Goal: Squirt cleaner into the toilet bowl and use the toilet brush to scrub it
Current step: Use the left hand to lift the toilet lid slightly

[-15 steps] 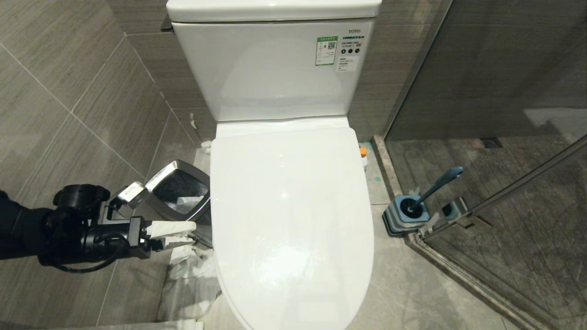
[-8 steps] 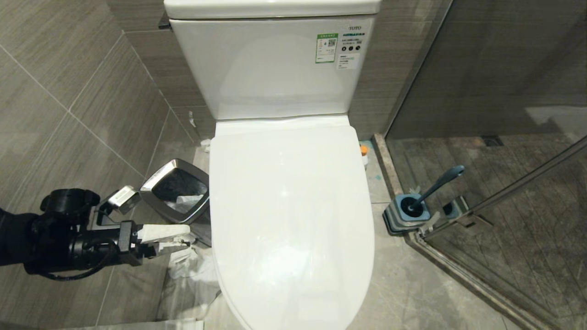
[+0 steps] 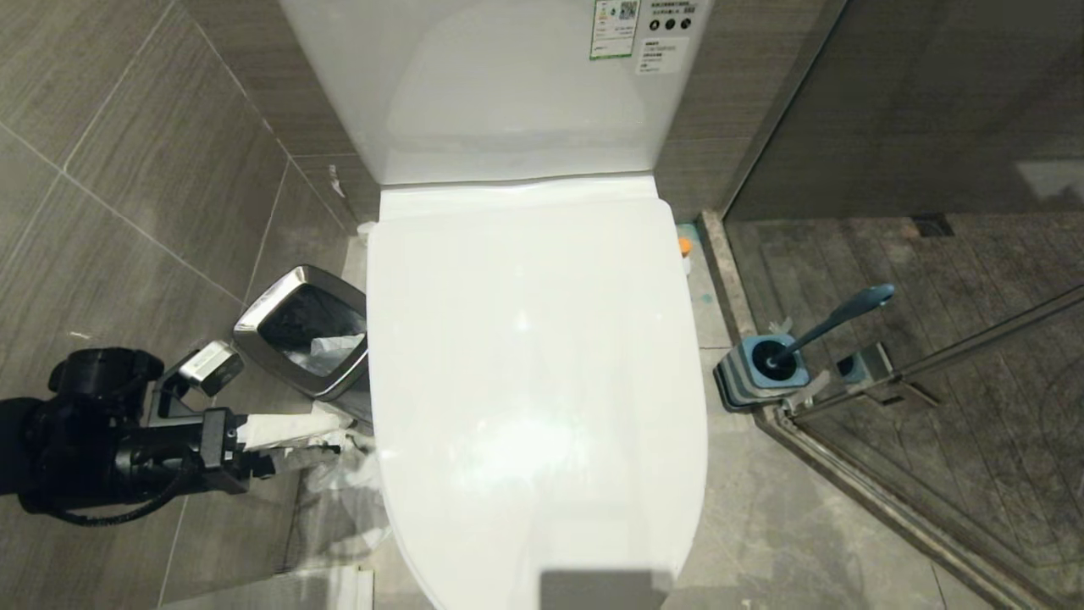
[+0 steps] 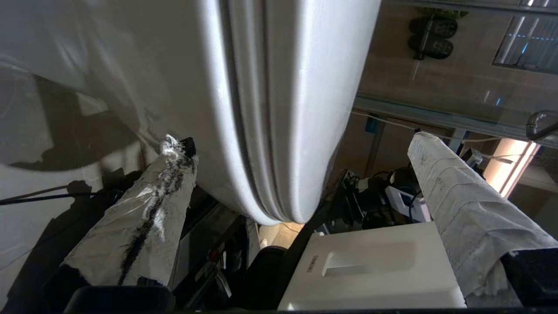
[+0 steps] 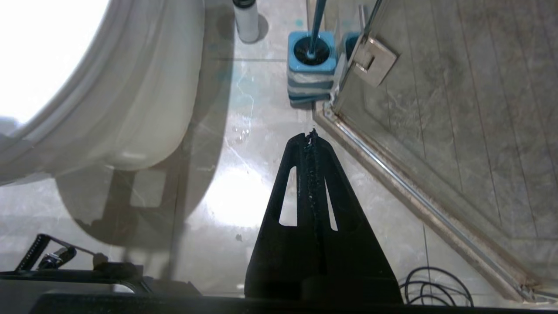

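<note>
Toilet lid (image 3: 533, 381) down, bowl covered. Your left gripper (image 3: 318, 440) sits beside lid's left edge, near bin (image 3: 296, 339), jaws wide apart, empty; wrapped fingers (image 4: 144, 218) straddle lid rim in wrist view. Lid likely stiff, smooth, slippery: hook under rim edge, lift slow. Brush (image 3: 834, 322) in blue holder (image 3: 758, 377) right of toilet, light, take handle. Right gripper (image 5: 311, 135) jaws together, above floor. Tank sticker (image 3: 616, 25) unreadable.

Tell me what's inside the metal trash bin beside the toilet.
The metal trash bin shows a dark liner and a crumpled white piece of paper near its toilet-side wall. Anything deeper is hidden by the rim and shadow.
</note>
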